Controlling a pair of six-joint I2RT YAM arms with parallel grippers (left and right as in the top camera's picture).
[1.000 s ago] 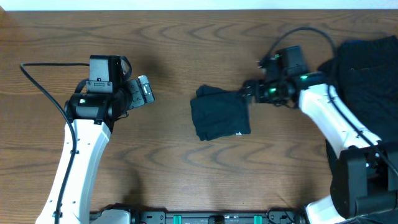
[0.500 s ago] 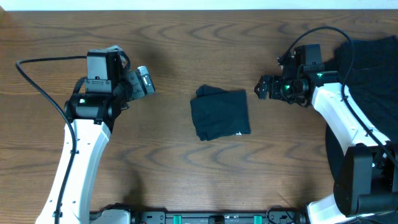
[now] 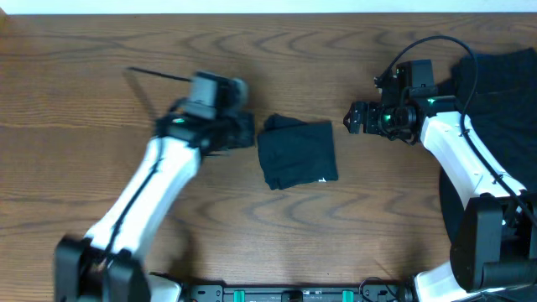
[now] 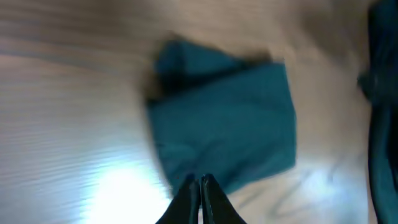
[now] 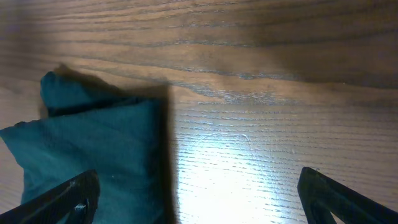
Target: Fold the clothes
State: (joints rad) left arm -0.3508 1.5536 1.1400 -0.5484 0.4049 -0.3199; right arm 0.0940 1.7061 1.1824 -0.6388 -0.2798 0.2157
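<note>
The dark navy soft cloth T-shirt (image 3: 298, 153), folded into a small rectangle, lies flat on the brown wooden surface (image 3: 252, 50) between both arms. The left end effector (image 4: 200, 182) has its fingers pressed together, empty, with the shirt just ahead of its tips. The right end effector (image 3: 349, 119) is spread wide, holding nothing, the shirt near its left finger. Behind it lies a heap of dark clothes (image 3: 495, 84).

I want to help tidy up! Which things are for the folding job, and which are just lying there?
For the job:
folded shirt
heap of dark clothes
left gripper, shut
right gripper, open

Just there:
wooden table
black cable on the right arm
</note>
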